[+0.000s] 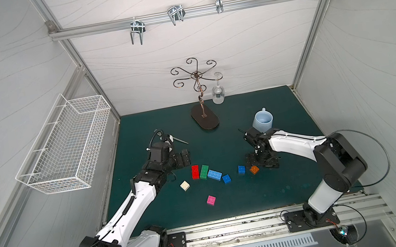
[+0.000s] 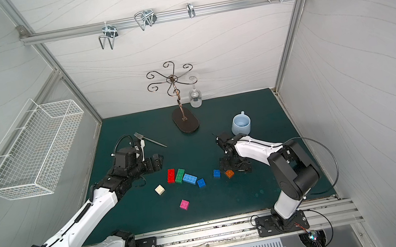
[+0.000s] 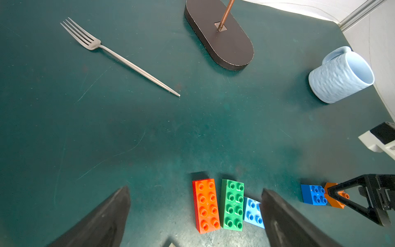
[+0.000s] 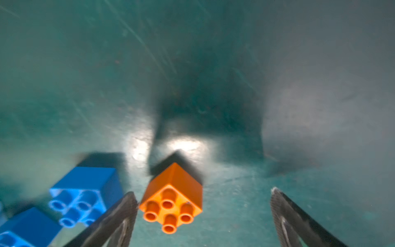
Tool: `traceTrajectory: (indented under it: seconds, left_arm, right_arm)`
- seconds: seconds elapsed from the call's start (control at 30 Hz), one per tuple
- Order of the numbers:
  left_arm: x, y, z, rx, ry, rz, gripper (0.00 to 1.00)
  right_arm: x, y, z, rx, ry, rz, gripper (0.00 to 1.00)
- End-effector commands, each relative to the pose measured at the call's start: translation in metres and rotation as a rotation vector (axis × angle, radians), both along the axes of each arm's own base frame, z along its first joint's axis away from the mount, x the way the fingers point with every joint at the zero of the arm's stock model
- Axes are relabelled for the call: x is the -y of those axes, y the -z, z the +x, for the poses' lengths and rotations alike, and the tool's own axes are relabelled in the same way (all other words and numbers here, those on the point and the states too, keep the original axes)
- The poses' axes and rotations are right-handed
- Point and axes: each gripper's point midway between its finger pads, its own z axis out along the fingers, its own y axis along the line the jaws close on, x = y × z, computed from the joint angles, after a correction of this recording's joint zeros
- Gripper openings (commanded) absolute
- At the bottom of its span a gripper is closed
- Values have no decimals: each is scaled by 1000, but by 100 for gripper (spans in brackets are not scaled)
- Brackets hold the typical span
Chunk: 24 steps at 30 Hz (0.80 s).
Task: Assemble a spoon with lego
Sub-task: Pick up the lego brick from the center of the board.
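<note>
The lego lies as loose bricks on the green mat; no built spoon is in view. Side by side lie a red brick (image 1: 194, 171), a green brick (image 1: 204, 172) and a light blue brick (image 1: 214, 175). Near them are two blue squares (image 1: 226, 178) (image 1: 241, 169), an orange square (image 1: 254, 169), a white one (image 1: 184, 185) and a pink one (image 1: 211, 200). My left gripper (image 3: 195, 190) hovers open just behind the red brick (image 3: 206, 205). My right gripper (image 4: 203, 192) is open low over the mat, the orange square (image 4: 173, 203) standing between its fingers, close to one of them.
A metal fork (image 3: 119, 56) lies behind the left arm. A dark oval stand base (image 1: 205, 120) with a hanging wine glass (image 1: 218, 93) is at the back centre. A light blue mug (image 1: 262, 120) stands behind the right arm. A white wire basket (image 1: 64, 146) hangs on the left wall.
</note>
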Motion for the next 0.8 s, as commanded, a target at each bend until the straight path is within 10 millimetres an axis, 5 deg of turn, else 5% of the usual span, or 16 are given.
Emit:
traceTrajectory:
  seconds: [0.0, 0.23, 0.43, 0.77]
  left_arm:
    - [8, -10, 5, 23, 12, -28, 100]
    - [14, -7, 3, 11, 31, -26, 100]
    - [17, -8, 3, 9, 39, -21, 100]
    - [18, -5, 4, -2, 43, -13, 100]
  right_arm:
    - [12, -6, -13, -28, -17, -43, 99]
    - [6, -14, -19, -20, -55, 9, 96]
    - [-23, -10, -14, -15, -85, 145, 81]
    - [-41, 0, -4, -20, -117, 184, 62]
